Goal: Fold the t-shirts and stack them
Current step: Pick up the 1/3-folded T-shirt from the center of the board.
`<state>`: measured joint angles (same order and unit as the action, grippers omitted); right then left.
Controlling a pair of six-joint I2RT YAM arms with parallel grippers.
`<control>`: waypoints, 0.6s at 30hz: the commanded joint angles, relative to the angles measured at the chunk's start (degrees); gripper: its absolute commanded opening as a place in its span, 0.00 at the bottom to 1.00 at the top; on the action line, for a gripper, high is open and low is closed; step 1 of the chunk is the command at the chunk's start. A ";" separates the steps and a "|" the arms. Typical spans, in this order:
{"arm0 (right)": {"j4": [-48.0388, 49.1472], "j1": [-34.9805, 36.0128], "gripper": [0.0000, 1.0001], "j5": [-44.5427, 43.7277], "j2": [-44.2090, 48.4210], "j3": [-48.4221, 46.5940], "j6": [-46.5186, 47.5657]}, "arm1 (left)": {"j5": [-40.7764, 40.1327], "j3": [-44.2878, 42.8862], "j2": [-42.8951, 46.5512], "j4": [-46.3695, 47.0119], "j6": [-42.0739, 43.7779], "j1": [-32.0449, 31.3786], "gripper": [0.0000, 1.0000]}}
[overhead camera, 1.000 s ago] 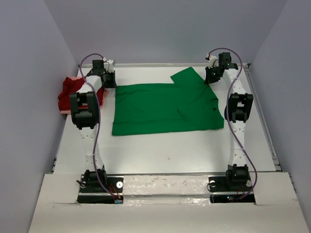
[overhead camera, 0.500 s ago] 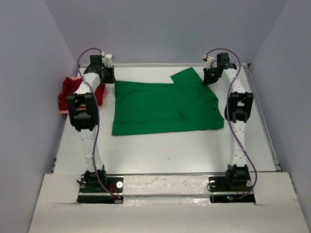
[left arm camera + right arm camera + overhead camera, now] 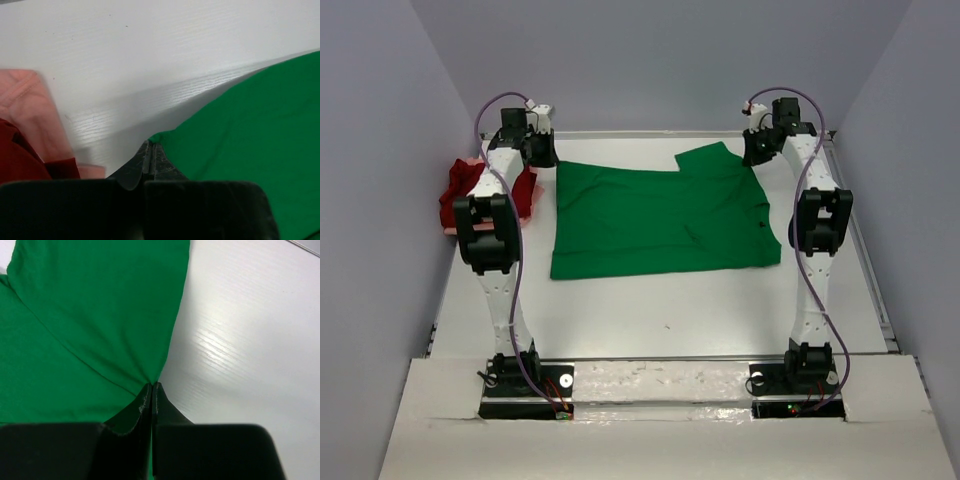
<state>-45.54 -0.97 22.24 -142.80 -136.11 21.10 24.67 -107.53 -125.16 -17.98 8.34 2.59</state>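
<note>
The bright green t-shirt (image 3: pixel 660 220) lies spread flat in the middle of the table. My left gripper (image 3: pixel 542 155) is shut on its far left corner, and the left wrist view shows the green cloth (image 3: pixel 250 125) pinched at the tips of that gripper (image 3: pixel 151 145). At the far right edge by the sleeve, my right gripper (image 3: pixel 755 155) is shut on the shirt; the cloth (image 3: pixel 90 315) gathers into creases at this gripper's (image 3: pixel 151 386) tips. A dark red t-shirt (image 3: pixel 455 200) and a pale pink one (image 3: pixel 30 110) lie crumpled together at the table's left edge.
Grey walls close in the white table (image 3: pixel 660 310) on the left, back and right. The crumpled red and pink pile sits beneath my left forearm. Both arm bases stand at the near edge.
Both grippers have moved up, drawing the cloth they hold with them. The right sleeve has barely shifted. The near edge has stayed put.
</note>
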 commanded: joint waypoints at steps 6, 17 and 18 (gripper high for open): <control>3.09 0.45 0.00 -5.45 5.34 3.92 1.40 | 1.70 1.70 6.60 -1.01 2.03 -0.22 0.00; 4.67 0.45 0.00 -8.88 8.76 8.93 2.63 | 1.70 3.02 7.12 -2.94 4.23 0.66 0.00; 4.67 0.45 0.00 -8.88 9.12 9.20 2.71 | 1.96 3.20 7.13 -3.03 4.32 0.66 0.00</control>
<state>-43.97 -0.75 14.68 -139.81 -127.42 22.79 25.36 -105.34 -122.28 -20.08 11.35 2.72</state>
